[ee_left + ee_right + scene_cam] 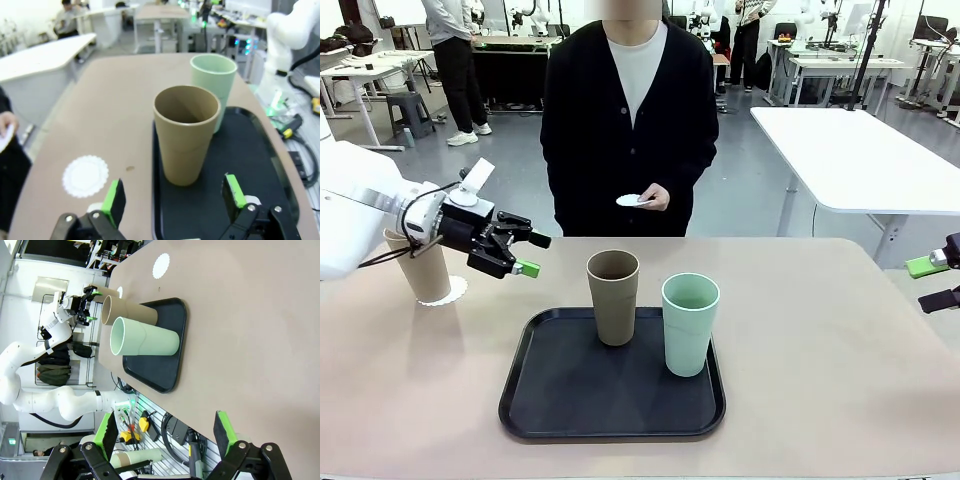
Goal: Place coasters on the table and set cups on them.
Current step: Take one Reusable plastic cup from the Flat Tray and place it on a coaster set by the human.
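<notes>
Since a bare coaster point(85, 175) waits on the desk point(125, 100) far-left of the tray point(260, 165), we want the tray's tan cup point(186, 135).
Both jaws gape empty; left jaws, facing it, should straddle squarely, squeeze gently, lift clear, set down centred.

Leftmost tan cup point(428, 278) partly hidden behind the left arm point(360, 212)

A black tray point(570, 395) with rounded corners and a raised rim lies near, at the middle. A person in a black cardigan point(585, 120) over a white shirt stands at the far side. A white table point(860, 160) stands far right. Another person point(455, 60) and a grey stool point(412, 108) are far left.
</notes>
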Tool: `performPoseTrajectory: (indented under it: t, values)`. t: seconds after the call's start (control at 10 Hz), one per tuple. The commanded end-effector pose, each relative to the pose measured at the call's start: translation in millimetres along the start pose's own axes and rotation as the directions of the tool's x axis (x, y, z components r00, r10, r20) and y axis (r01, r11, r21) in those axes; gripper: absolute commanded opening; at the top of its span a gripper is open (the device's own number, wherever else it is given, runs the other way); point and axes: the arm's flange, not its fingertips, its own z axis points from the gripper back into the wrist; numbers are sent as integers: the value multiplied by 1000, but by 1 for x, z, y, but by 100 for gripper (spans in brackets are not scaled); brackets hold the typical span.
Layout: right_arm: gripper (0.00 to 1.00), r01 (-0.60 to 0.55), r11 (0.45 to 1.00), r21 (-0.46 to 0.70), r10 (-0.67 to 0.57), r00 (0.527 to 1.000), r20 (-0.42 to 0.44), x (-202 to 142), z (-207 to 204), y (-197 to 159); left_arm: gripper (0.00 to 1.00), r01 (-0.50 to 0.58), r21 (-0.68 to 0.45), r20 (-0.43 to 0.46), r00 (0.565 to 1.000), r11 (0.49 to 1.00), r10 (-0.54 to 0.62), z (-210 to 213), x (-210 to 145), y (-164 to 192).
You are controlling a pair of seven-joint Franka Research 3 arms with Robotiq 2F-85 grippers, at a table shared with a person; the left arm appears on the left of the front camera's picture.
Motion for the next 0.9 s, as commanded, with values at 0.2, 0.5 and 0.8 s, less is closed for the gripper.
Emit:
performPoseTrajectory:
  t: [0.2,0.5,0.8]
  values:
    - [100,-1,1000,10,1,1000,3,0,0,0,100,45,117,51,997,992,-51,-41,-11,-25]
    - [100,-1,1000,10,1,1000,3,0,0,0,100,34,46,39,999,998,-36,-57,-19,-39]
    - [100,-1,1000,10,1,1000,3,0,0,0,100,38,60,62,997,998,-41,-64,-37,-29]
